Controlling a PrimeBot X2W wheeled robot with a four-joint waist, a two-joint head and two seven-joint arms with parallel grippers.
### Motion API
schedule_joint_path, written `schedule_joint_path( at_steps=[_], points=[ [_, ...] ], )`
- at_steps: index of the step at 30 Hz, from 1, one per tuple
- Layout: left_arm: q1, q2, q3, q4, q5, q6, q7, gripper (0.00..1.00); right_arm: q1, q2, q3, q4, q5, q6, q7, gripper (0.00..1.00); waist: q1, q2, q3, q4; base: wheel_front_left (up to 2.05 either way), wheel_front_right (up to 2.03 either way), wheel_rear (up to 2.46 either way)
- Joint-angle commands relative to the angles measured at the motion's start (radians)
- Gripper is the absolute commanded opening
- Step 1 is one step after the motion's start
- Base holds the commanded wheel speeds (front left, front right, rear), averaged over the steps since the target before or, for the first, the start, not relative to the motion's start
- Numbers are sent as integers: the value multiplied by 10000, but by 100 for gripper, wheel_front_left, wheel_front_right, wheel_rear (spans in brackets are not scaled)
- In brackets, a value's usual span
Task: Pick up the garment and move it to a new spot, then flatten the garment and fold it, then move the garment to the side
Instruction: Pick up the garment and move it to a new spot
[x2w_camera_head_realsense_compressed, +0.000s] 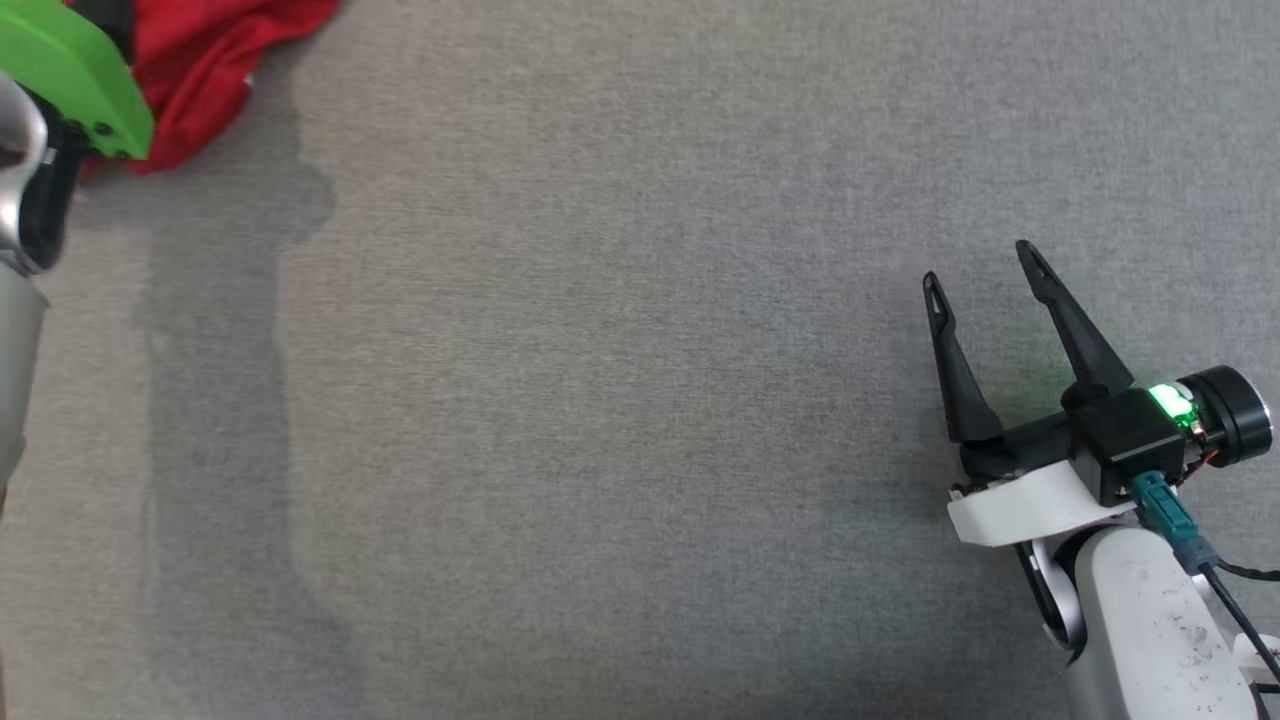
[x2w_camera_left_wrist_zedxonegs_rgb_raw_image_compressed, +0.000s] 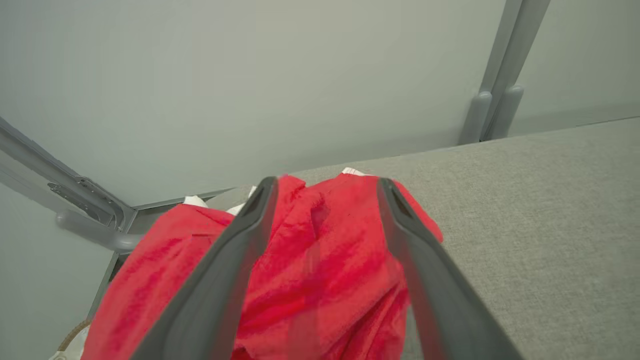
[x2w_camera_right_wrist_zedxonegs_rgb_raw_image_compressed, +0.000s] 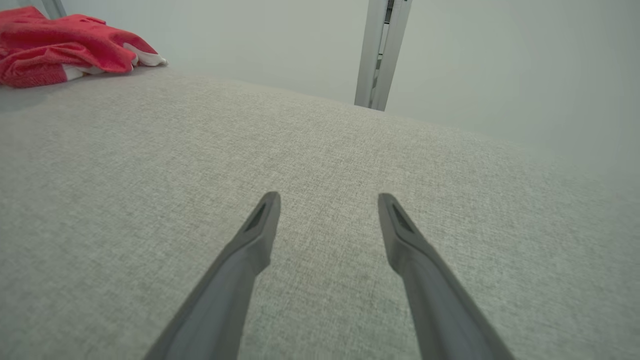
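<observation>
We are poising the left gripper, fingers wide, over the crumpled red garment at the head view's upper left, ready for grasping; the right gripper, equally wide, is idling at lower right.

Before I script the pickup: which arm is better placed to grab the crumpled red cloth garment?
Left: the left end effector frames the red garment; the right end effector is far off.

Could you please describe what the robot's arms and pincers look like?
The right pincer has two long, tapering black fingers on a black block with a green light, a white bracket and a teal plug with a black cable; its forearm is scuffed white. The left arm is silvery grey with a bright green cover.
</observation>
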Motion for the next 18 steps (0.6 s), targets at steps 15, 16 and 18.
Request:
schedule_joint_path(
  at_steps=[15,16,18],
  points=[
    [-988,257,-2540,1860,-1335,-24,275,87,-129,-60,6,-267,-101,-11,-26,100,-2,-1,1157,-709,0,0,0],
    [-1033,230,-2531,2116,-1360,-24,233,46,-119,-61,16,-263,-83,-11,-26,100,-2,-1,1136,-725,0,0,0],
    [-1078,143,-2593,2418,-1411,-24,151,0,-107,-58,14,-250,-59,-11,-26,100,-2,-1,1086,-745,0,0,0]
  ],
)
